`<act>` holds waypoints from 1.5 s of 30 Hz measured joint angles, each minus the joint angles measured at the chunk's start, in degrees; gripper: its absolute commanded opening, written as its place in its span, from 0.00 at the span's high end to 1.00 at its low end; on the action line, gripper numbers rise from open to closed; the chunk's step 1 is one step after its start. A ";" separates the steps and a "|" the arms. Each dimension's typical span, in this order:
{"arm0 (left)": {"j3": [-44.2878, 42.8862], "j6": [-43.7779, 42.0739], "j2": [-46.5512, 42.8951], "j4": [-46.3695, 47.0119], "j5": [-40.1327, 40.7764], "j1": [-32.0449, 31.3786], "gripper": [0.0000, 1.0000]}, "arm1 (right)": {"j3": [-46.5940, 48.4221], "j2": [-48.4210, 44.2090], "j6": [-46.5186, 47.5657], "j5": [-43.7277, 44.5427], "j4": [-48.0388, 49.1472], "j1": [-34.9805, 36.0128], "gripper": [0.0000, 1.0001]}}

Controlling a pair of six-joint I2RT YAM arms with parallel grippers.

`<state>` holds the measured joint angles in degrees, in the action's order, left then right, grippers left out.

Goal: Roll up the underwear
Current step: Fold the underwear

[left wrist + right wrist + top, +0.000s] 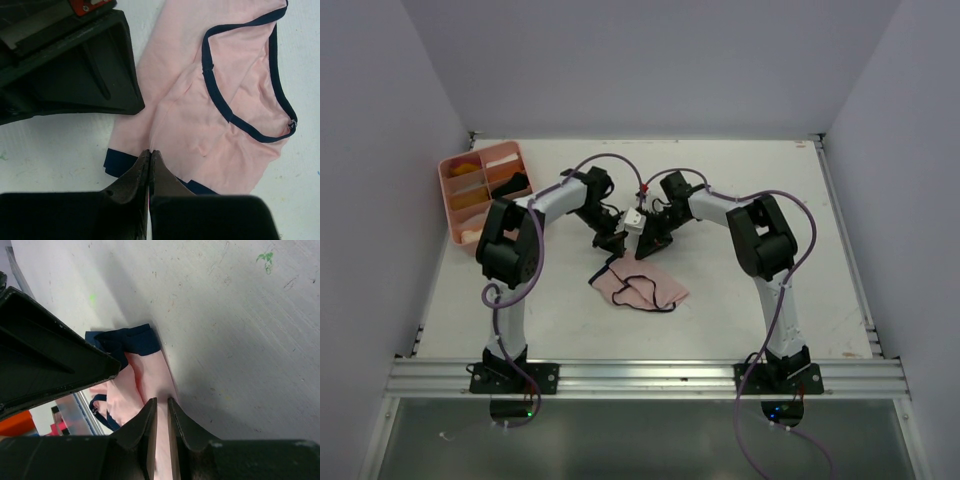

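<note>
Left hand (150, 152) and right hand (162, 401) each pinch the pink underwear (645, 290) at its far edge, cloth lying toward 6 o'clock.

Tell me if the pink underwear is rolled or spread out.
Spread out: the pink underwear lies mostly flat, the left gripper and right gripper pinching its edge.

Pale pink, that was the underwear (200, 115): plain cloth trimmed in thin navy edging, with a broader navy band at one end. The table (840, 250) under it was white, scuffed grey and flecked with small green marks. The left gripper (150, 152) and the right gripper (162, 402) were both matt black. At the table's far left corner, a salmon-pink tray (447, 200) held orange-yellow and dark pieces.
</note>
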<state>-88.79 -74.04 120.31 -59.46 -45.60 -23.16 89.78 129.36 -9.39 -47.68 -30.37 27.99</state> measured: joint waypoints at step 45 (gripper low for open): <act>-1.42 15.04 3.45 10.08 2.58 -0.48 1.00 | -10.40 -15.32 -7.76 -4.70 1.11 -3.23 0.74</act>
<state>-90.21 -59.00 123.76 -49.39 -43.03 -23.64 79.37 114.04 -17.15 -52.38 -29.26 24.75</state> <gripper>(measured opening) 0.009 0.262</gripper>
